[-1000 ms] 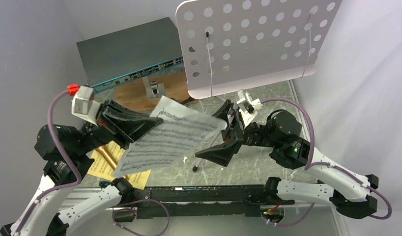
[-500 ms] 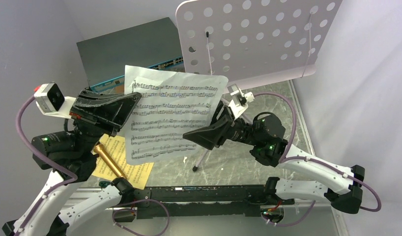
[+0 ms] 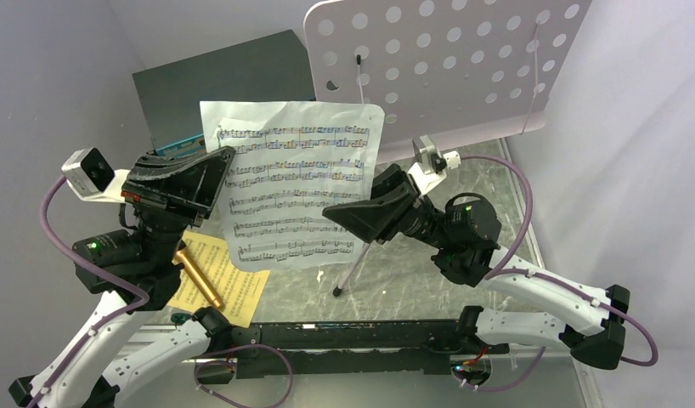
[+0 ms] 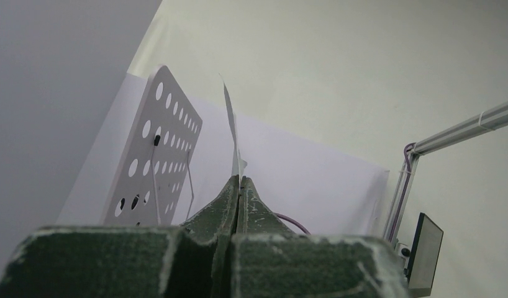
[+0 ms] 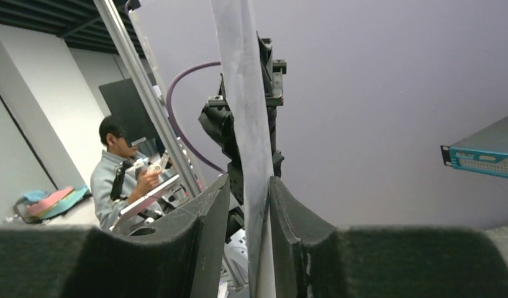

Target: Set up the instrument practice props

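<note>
Bench [image 3: 429, 285]: grey marbled top, seen from above.

- 11 o'clock, far edge: flat grey network switch [image 3: 225, 81] lies on the bench. Only a short strip of its blue front shows.
- 8 o'clock: yellow music sheet [image 3: 234, 293] lies flat on the bench, near corner just beside the black rail [image 3: 353, 336].
- Gold microphone [image 3: 200, 279] lies diagonally across the yellow sheet, not on the bench itself. Its far end is hidden under the arm.
- Near centre, toward 6 o'clock: one thin tripod leg [image 3: 354, 268] of the music stand slants down, its dark foot touching the bench.
- 6 o'clock, near edge: the rail runs left to right.
- White music sheet [image 3: 293, 183], held up in the air, hides the bench toward 12 o'clock.
</note>
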Robot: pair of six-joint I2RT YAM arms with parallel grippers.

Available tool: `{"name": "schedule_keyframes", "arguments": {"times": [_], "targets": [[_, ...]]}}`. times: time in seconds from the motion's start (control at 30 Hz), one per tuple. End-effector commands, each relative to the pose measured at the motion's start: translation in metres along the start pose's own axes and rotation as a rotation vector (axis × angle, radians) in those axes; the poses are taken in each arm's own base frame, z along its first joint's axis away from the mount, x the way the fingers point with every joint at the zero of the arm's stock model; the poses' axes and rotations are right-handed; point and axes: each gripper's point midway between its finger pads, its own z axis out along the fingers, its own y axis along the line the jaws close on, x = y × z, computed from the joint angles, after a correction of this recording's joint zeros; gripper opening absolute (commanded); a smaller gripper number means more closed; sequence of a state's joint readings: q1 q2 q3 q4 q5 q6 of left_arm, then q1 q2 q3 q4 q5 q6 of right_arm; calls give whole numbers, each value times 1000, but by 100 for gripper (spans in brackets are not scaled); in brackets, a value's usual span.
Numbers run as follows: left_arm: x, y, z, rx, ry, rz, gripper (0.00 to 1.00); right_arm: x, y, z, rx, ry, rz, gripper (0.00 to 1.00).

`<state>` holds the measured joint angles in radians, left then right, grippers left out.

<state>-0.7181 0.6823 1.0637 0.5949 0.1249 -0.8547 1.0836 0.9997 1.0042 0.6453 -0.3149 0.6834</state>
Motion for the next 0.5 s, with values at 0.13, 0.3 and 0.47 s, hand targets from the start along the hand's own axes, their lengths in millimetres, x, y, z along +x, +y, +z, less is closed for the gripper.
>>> {"name": "schedule_keyframes", "arguments": {"times": [0.13,0.3,0.47], "targets": [[-13,-6,3,4,-49,0,0,-55,1,6,33,-116,-63,0],[2,43,-5,-310,104,75,73,-84,-27,-3,256,-31,-228,0],[1,71,-19,-516,211,199,99,-135,-17,-23,413,32,-468,0]]}}
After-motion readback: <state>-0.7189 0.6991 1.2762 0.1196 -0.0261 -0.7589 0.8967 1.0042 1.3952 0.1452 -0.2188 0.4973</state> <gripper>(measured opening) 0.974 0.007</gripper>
